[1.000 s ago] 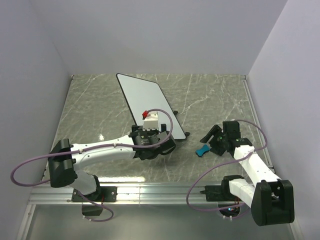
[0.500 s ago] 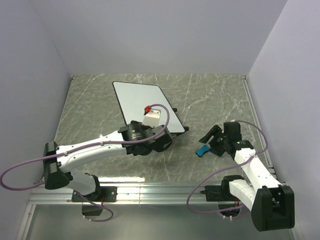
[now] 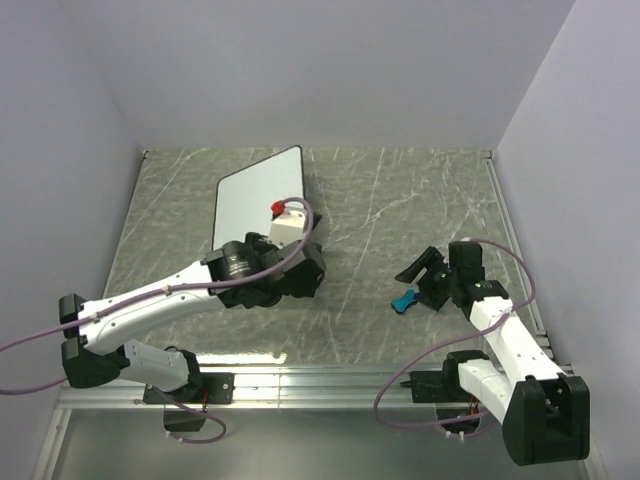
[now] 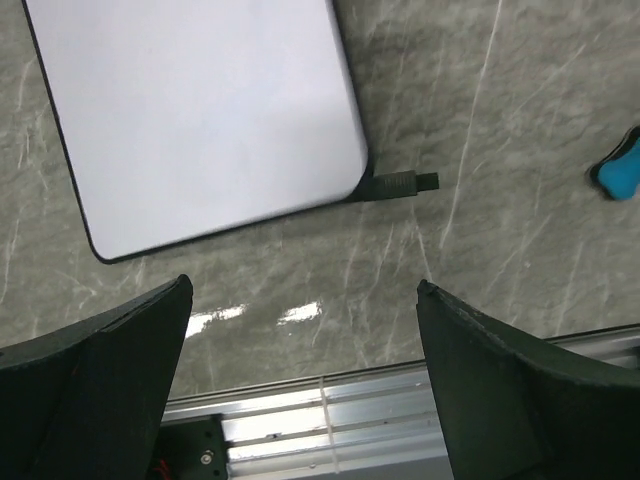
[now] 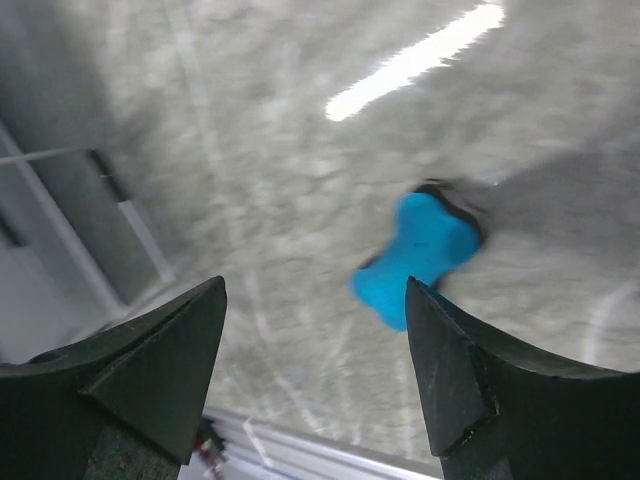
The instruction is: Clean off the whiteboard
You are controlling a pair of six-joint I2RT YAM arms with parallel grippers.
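**Blank whiteboard (image 3: 255, 195) sits askew on the table (image 3: 420, 200)**

It is a large white rectangle with rounded corners and a thin black frame. Its face shows no marks. It sits on the table's left half, toward the far edge, turned at a slant to the table's sides. One black stand leg (image 4: 400, 183) pokes out past a corner onto the table.

On your grey marbled tabletop (image 3: 400, 200) you have: large flat white black-framed rectangular whiteboard (image 3: 258, 192) left of centre toward the back; small blue eraser block (image 3: 404, 299) well apart to its right, nearer the arm bases.
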